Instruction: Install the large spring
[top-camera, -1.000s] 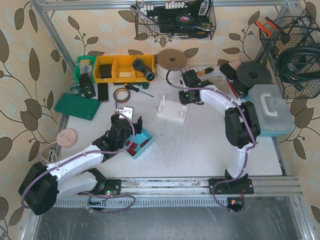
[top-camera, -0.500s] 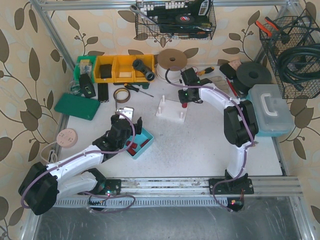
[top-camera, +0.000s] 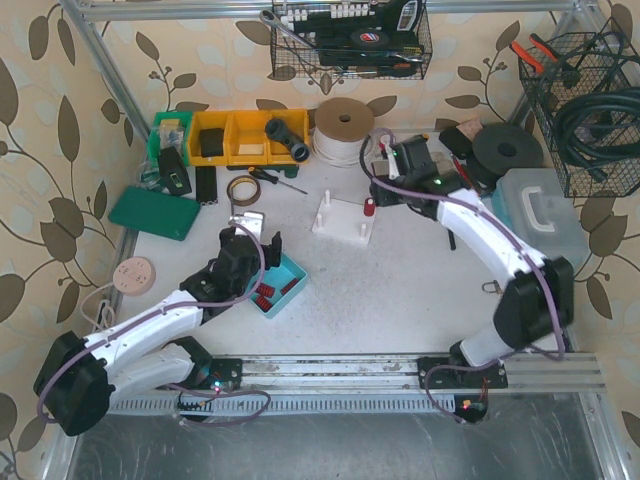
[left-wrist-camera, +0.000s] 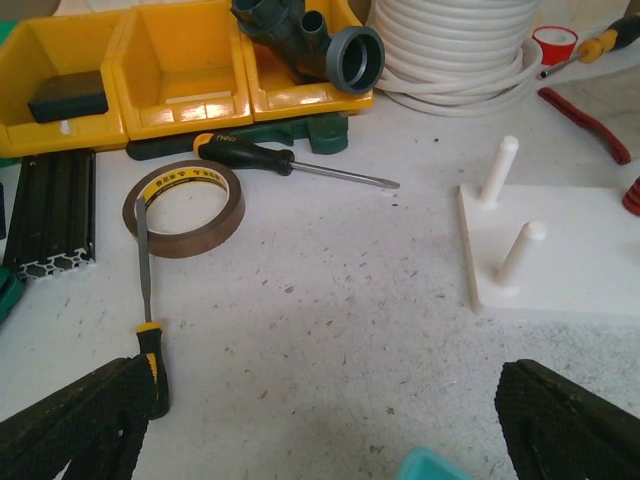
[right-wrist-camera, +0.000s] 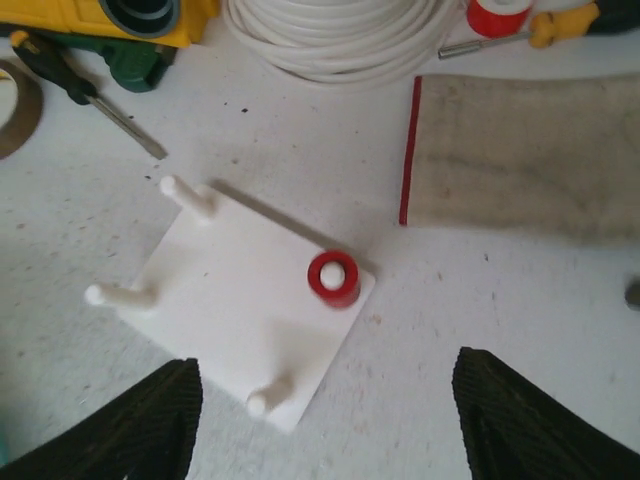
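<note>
Large spring (right-wrist-camera: 333, 280), red, sits around one peg at a corner of the white board (right-wrist-camera: 240, 300), its lower end on the board's face; the peg's white tip shows through its top. The board's other three pegs are bare. The right gripper (right-wrist-camera: 322, 405) hangs near the board's back right corner, jaws spread wide and holding nothing, clear of the spring. The left gripper (left-wrist-camera: 320, 430) is left of the board, also spread wide and holding nothing. A tape roll (left-wrist-camera: 183, 207) lies farther left of the board.
</note>
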